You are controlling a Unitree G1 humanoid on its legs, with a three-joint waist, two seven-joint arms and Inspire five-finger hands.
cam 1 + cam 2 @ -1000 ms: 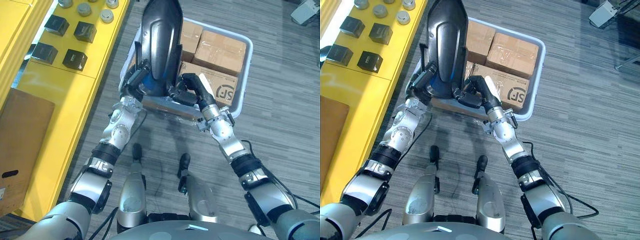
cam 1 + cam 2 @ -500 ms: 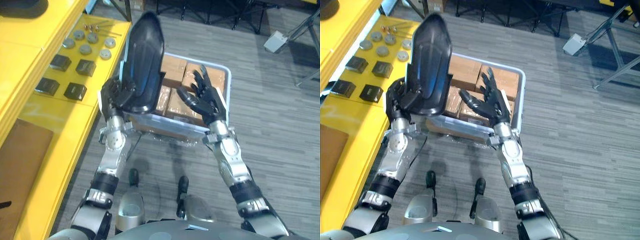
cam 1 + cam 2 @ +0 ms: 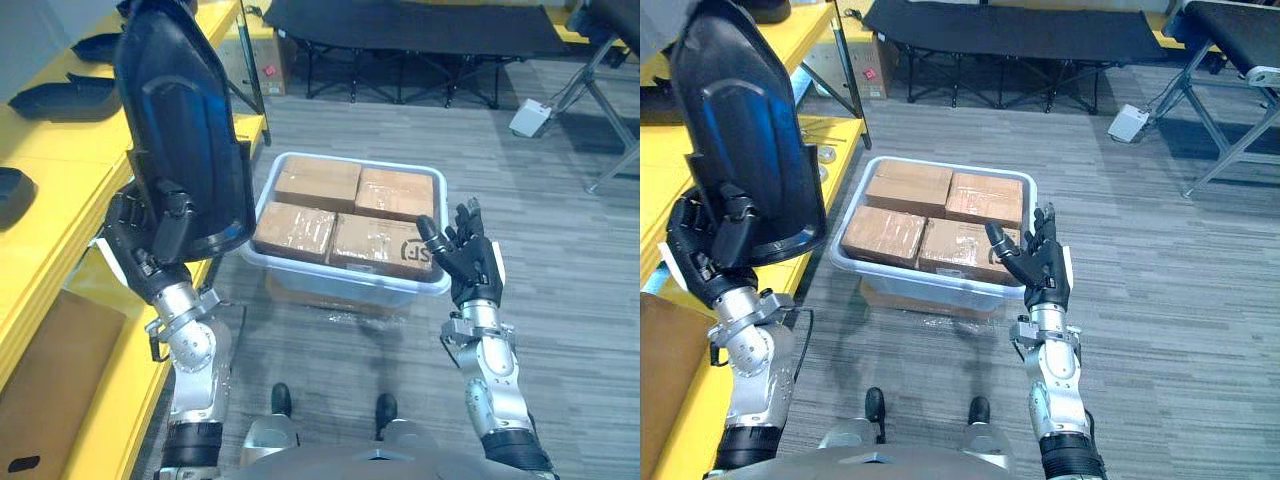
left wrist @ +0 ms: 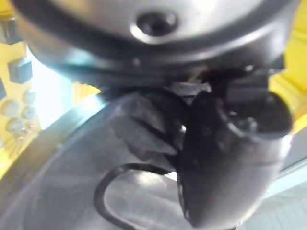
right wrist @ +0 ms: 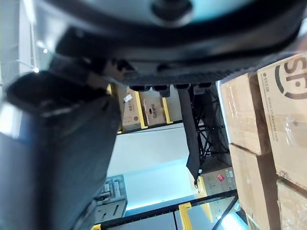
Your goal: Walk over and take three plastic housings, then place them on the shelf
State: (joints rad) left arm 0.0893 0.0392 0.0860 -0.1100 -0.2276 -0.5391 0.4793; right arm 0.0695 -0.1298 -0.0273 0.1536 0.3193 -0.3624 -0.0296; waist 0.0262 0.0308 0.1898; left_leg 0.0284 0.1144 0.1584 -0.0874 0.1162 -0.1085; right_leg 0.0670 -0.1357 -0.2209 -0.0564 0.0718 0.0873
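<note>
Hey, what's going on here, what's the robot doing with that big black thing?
The left robot hand grips a large black plastic housing by its lower end, holding it upright beside the yellow shelf. The right robot hand is open and free, near a grey bin of cardboard boxes on the floor. Other dark housings lie on the shelf.

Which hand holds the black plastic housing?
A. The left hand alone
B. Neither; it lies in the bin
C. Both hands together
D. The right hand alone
A: the left hand is curled round the lower edge of the upright black plastic housing, while the right hand is open and apart from it.
</note>
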